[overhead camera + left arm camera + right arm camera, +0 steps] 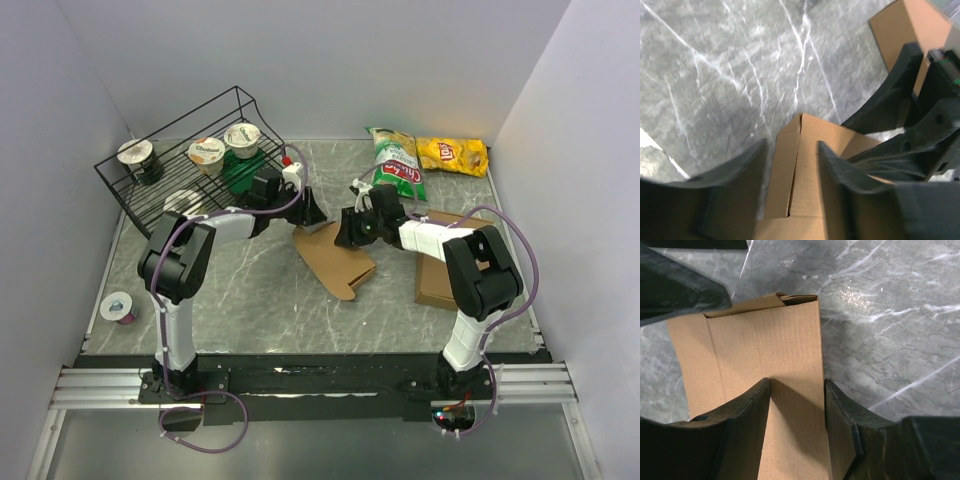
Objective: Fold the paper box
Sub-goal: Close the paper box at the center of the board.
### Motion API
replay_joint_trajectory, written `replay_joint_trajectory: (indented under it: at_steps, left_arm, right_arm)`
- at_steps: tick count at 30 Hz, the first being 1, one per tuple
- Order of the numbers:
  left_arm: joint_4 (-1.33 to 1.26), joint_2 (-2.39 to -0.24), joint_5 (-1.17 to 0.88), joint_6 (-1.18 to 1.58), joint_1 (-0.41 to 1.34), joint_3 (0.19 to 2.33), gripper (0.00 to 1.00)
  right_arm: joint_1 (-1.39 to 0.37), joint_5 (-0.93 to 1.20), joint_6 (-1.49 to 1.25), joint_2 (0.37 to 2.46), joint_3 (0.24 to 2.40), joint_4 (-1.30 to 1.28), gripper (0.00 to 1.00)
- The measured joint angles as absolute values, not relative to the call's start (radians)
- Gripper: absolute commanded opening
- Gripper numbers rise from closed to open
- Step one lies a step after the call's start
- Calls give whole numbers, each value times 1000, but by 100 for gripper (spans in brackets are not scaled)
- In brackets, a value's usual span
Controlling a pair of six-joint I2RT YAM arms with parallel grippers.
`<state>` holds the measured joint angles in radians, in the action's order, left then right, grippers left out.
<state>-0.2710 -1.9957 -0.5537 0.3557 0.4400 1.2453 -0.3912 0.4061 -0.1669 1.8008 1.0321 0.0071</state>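
The paper box (335, 262) lies mid-table as a brown, partly folded blank, its far end raised between the two arms. My left gripper (313, 213) is at that far end from the left. In the left wrist view the left gripper (792, 145) stands open over a slit flap of the box (805, 165), with a strip of table showing beside one finger. My right gripper (347, 232) comes in from the right. In the right wrist view the right gripper (797, 382) is closed on a box panel (765, 340), and one finger lines up with the panel's edge.
A plain cardboard slab (437, 280) lies under the right arm. A black wire rack (180, 150) with yogurt cups (208, 150) stands at the back left. Two chip bags (397, 160) (452, 153) lie at the back right. A yogurt cup (120, 307) sits near the left edge.
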Motion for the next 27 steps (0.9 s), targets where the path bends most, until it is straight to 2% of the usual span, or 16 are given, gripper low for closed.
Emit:
replay_joint_trajectory:
  at_steps: [14,18,27]
  left_arm:
    - [-294,-2011,-579,355,440,1200,29]
    - [-313,-2016,-580,361,440,1189,21]
    - [-340,-2020,-583,361,439,1182,15]
  right_arm:
    - [-433,342,-151,1799,1056,-6,51]
    - [-451,317,-133,1796,1064,-11,51]
    - [-492,244,-84,1780,1062,-9,40]
